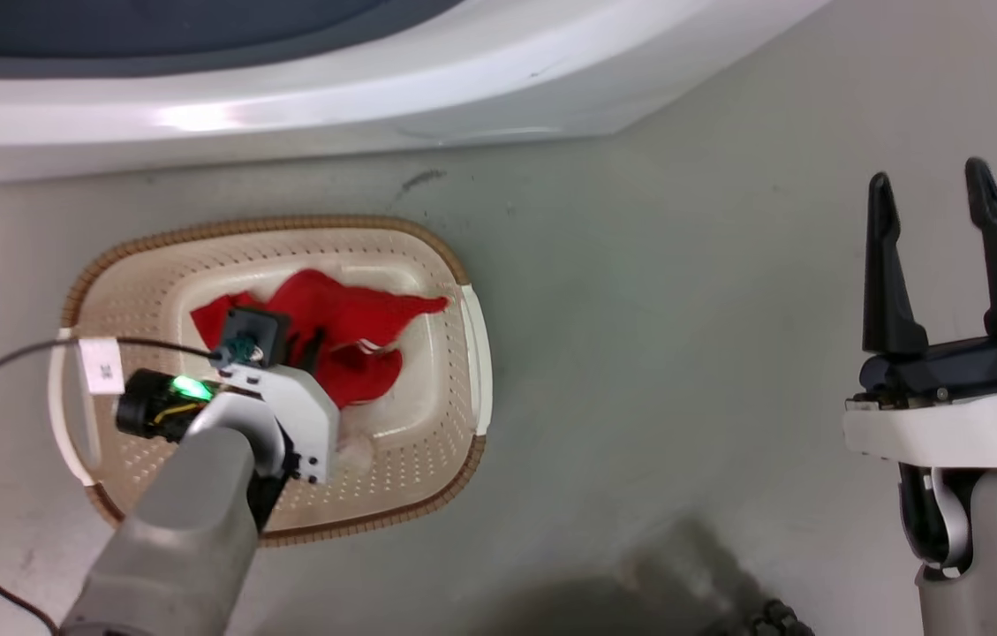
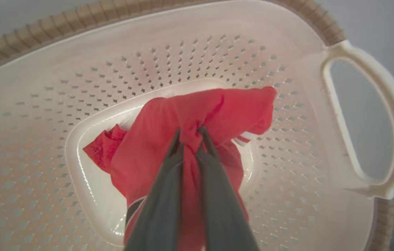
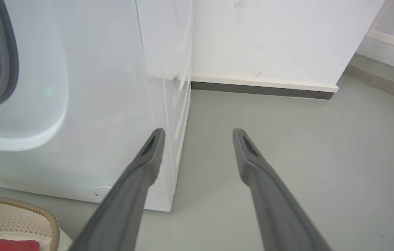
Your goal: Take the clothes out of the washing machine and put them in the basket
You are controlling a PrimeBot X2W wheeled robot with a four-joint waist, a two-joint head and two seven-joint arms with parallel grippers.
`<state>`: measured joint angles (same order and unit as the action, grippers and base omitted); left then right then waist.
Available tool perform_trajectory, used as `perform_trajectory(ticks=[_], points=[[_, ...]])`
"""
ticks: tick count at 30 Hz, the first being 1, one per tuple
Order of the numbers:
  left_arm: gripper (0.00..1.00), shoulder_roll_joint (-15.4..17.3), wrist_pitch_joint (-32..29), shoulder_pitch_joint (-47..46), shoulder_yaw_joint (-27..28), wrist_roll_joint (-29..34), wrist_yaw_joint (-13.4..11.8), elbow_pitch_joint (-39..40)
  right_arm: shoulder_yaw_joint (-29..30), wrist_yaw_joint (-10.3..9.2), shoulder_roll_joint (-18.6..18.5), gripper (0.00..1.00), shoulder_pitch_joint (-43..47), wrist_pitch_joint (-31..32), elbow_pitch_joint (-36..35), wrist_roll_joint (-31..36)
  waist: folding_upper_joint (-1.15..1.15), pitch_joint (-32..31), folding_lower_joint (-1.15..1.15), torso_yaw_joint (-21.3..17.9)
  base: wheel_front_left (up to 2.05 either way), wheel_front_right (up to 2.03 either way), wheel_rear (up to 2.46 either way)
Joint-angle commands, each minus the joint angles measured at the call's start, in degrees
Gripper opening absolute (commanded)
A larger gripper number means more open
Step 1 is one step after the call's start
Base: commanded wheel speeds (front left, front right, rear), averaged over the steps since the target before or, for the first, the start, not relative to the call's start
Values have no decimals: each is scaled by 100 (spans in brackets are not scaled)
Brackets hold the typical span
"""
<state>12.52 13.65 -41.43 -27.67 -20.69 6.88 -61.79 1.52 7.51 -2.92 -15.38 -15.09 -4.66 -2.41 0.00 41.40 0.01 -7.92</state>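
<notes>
Our left end effector [image 2: 191, 134] is down inside the basket [image 1: 461, 281], its two fingers pinched shut on a fold of the red garment [image 2: 217, 108]. The cloth hangs from the pinch and its lower part lies on the middle of the basket's base. We judge the step in hand to be the release. To do it well, we should part the fingers fully before lifting. We should then rise straight up, so that the fabric slips free and is not dragged back over the rim. A fold bunched between the fingers could snag. Whether one garment or two lie here we cannot tell. Our right end effector [image 1: 928, 175] hangs wide open and empty over the floor [image 1: 683, 353], well right of the basket, near the washer [image 1: 286, 106] corner.
</notes>
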Motion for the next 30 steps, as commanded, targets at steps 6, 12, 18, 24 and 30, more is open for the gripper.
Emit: perform_trajectory(ticks=[6, 12, 18, 24, 30], points=[[0, -29, -241, -632, -228, 197, -37, -868, 23, -4, 8, 100, -262, -12, -124, -47, 0, 635, -1, -196, 0, 0, 0], [0, -55, -512, -739, -468, 368, -82, -1101, 54, -4, 8, 100, -264, -12, -169, -34, 0, 749, -1, -219, 0, 0, 0], [100, -188, -463, -639, -499, 273, -52, -1155, 37, -4, 8, 100, -217, -12, -98, 23, 0, 521, -1, -108, 0, 0, 0], [100, -341, -57, -457, -429, 102, -27, -1162, -9, -4, 7, 100, -78, -12, 36, 88, 0, -3, -1, 81, 0, 0, 0], [100, -369, 155, -181, -127, -179, -48, -815, -96, -4, 7, 100, 136, -12, 164, 139, 0, -619, -1, 225, 0, 0, 0]])
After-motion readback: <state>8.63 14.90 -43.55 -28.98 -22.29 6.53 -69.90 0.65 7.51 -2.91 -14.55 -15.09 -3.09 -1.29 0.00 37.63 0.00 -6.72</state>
